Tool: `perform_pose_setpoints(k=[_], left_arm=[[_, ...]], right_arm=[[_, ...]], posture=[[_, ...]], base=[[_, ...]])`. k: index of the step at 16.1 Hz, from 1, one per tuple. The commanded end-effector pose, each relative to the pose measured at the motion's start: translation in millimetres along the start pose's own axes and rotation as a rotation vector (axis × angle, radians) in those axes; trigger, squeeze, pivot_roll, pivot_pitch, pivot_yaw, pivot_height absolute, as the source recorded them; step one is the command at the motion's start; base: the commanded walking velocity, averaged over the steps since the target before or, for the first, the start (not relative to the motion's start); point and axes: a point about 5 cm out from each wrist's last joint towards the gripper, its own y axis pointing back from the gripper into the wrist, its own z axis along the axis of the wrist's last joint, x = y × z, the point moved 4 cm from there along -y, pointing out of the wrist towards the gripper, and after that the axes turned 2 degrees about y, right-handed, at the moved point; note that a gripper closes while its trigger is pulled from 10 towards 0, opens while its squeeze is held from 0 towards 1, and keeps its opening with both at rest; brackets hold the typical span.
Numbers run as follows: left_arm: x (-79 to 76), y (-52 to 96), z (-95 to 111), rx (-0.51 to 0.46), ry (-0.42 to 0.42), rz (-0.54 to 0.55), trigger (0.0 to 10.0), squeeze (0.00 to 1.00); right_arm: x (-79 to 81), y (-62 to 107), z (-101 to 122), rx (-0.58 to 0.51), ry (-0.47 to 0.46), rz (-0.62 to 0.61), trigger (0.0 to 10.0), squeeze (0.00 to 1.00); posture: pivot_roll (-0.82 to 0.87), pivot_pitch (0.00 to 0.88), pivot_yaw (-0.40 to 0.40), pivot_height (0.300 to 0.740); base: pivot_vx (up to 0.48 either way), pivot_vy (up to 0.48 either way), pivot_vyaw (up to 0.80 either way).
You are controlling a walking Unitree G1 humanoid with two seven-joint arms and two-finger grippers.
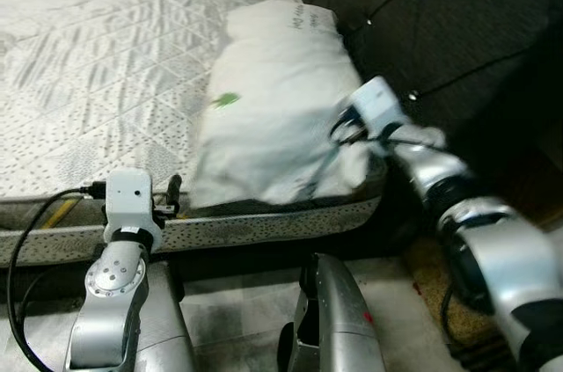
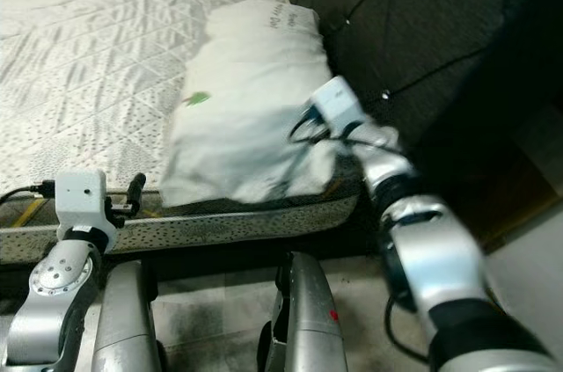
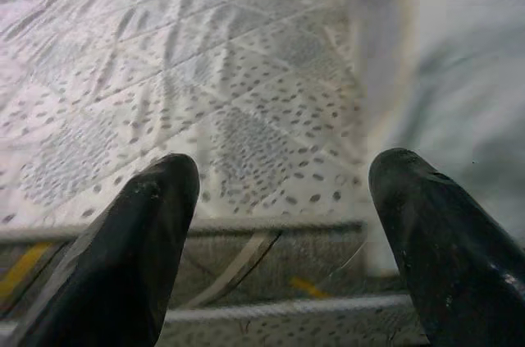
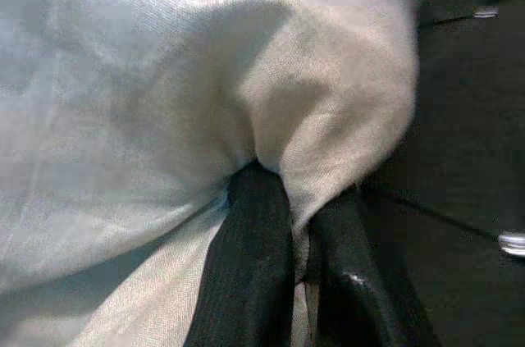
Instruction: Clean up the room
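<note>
A white pillow (image 1: 273, 117) with a small green mark lies on the patterned mattress (image 1: 106, 55), up against the dark headboard. My right gripper (image 1: 337, 159) is at the pillow's near corner, by the bed's edge. In the right wrist view it (image 4: 283, 191) is shut on a fold of the pillow (image 4: 164, 101) cloth, which bunches around the black fingers (image 4: 254, 265). My left gripper (image 1: 171, 192) hovers at the mattress's front edge, left of the pillow. The left wrist view shows it (image 3: 283, 191) open with nothing between its fingers.
A dark tufted headboard (image 1: 440, 11) with metal studs rises right of the pillow. The mattress side band (image 1: 264, 222) runs across in front of me, with pale floor (image 1: 237, 302) below. A black cable (image 1: 26, 240) loops off my left arm.
</note>
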Motion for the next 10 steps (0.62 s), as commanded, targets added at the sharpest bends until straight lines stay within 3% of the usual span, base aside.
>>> perform_pose_setpoints(k=[1, 3, 5, 7, 8, 9, 10], left_arm=[[2.3, 2.6, 0.5, -0.006, -0.002, 0.019, 10.0, 0.0], [7.4, 2.5, -0.6, -0.001, 0.005, 0.041, 10.0, 0.0], [10.7, 0.9, -1.0, 0.002, 0.014, 0.06, 10.0, 0.0], [11.8, -0.4, -0.9, 0.003, 0.013, 0.067, 10.0, 0.0], [11.0, -1.2, -0.9, 0.003, 0.014, 0.065, 10.0, 0.0], [9.1, -1.8, -0.9, 0.003, 0.014, 0.06, 10.0, 0.0], [7.2, -2.2, -0.7, 0.003, 0.015, 0.055, 10.0, 0.0]], right_arm=[[-54.5, 11.0, 23.1, -0.062, -0.041, -0.204, 0.0, 0.0], [-87.1, 23.4, 19.6, -0.062, -0.102, -0.336, 0.0, 0.0], [-99.5, 31.5, 2.2, -0.021, -0.103, -0.391, 0.0, 0.0], [-100.9, 34.8, -11.9, 0.011, -0.108, -0.407, 0.0, 0.0], [-94.4, 33.4, -20.0, 0.032, -0.108, -0.384, 2.7, 0.0], [-83.2, 30.4, -27.9, 0.047, -0.112, -0.339, 10.0, 0.0], [-70.8, 27.2, -34.3, 0.048, -0.138, -0.291, 10.0, 0.02]], posture=[[0.17, 0.0, -0.171, 0.527], [0.16, 0.0, -0.174, 0.527], [0.16, 0.001, -0.173, 0.527], [0.15, 0.002, -0.17, 0.527], [0.14, 0.003, -0.164, 0.527], [0.14, 0.003, -0.161, 0.527], [0.14, 0.003, -0.159, 0.527]], base=[[0.0, 0.0, 0.0], [0.0, 0.0, 0.0], [0.0, 0.0, 0.0], [0.0, 0.0, 0.0], [0.0, 0.0, 0.0], [0.0, 0.0, 0.0], [0.0, 0.0, 0.0]])
